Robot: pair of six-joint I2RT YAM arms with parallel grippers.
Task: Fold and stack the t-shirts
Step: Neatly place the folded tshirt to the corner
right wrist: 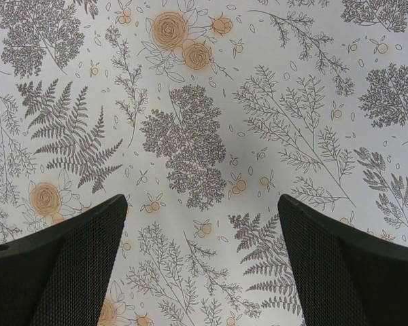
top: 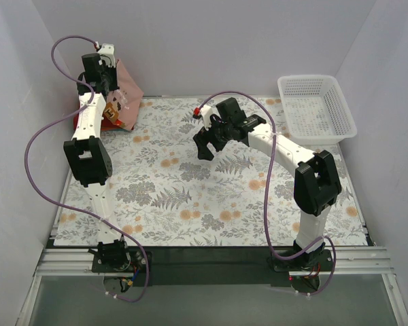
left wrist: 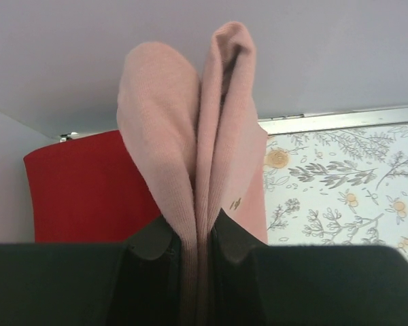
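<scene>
My left gripper (top: pixel 107 89) is at the far left corner, shut on a bunched fold of the dusty pink t-shirt (top: pixel 128 87), which hangs over the stack there. In the left wrist view the pink cloth (left wrist: pixel 190 156) rises between my fingers (left wrist: pixel 153 241). A red folded t-shirt (left wrist: pixel 88 187) lies behind and below it. No teal shirt shows. My right gripper (top: pixel 205 144) hovers open and empty over the middle of the floral table cloth (right wrist: pixel 204 136).
A white plastic lattice basket (top: pixel 316 107) stands at the far right corner. Grey walls close in the back and sides. The table's metal front rail (top: pixel 211 258) carries both arm bases.
</scene>
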